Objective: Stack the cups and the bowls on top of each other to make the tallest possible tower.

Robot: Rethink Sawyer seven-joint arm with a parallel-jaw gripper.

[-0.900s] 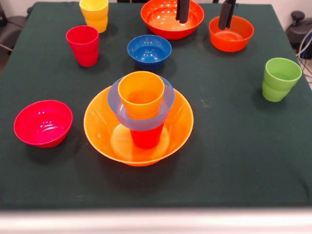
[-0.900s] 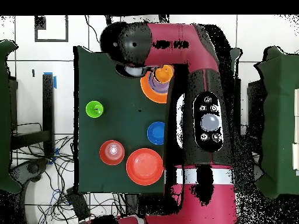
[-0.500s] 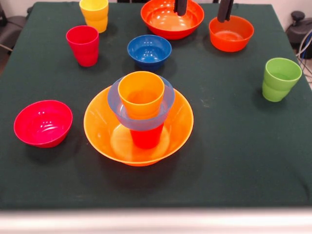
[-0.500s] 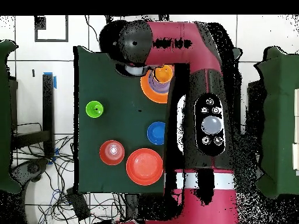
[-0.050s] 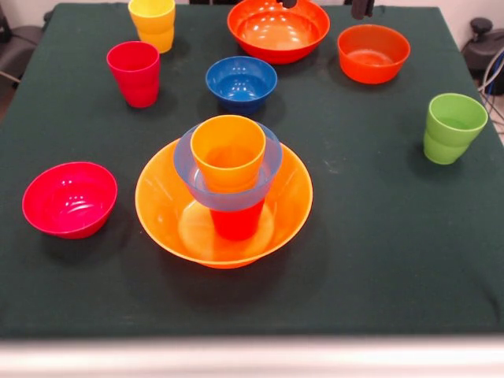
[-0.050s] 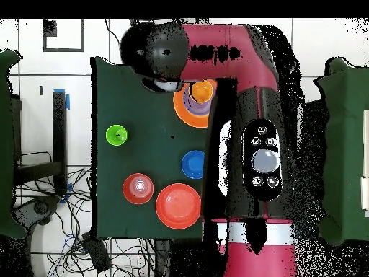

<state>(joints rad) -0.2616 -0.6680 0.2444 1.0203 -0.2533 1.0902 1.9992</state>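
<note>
The tower stands at the table's middle. Its base is a wide orange bowl (image 5: 169,213), with a red-orange cup (image 5: 236,222) in it. A light blue bowl (image 5: 187,167) rests on that cup and holds an orange cup (image 5: 228,153). Loose cups are yellow (image 5: 152,22), crimson (image 5: 135,72) and green (image 5: 453,126). Loose bowls are dark blue (image 5: 241,82), magenta (image 5: 69,198), large red-orange (image 5: 277,30) and small orange-red (image 5: 373,53). My gripper (image 5: 324,5) shows only as two dark tips at the top edge, open and empty, above the two far bowls.
From above, the red arm (image 6: 245,108) covers one side of the table and part of the tower (image 6: 193,101). The green cup (image 6: 116,134), dark blue bowl (image 6: 192,164) and the two red-orange bowls (image 6: 178,205) lie uncovered. Cables run on the floor around the table.
In the front view the gripper's fingers have drawn back toward the top edge, from reaching down over the two far bowls to mere tips. Cups and bowls have not moved.
</note>
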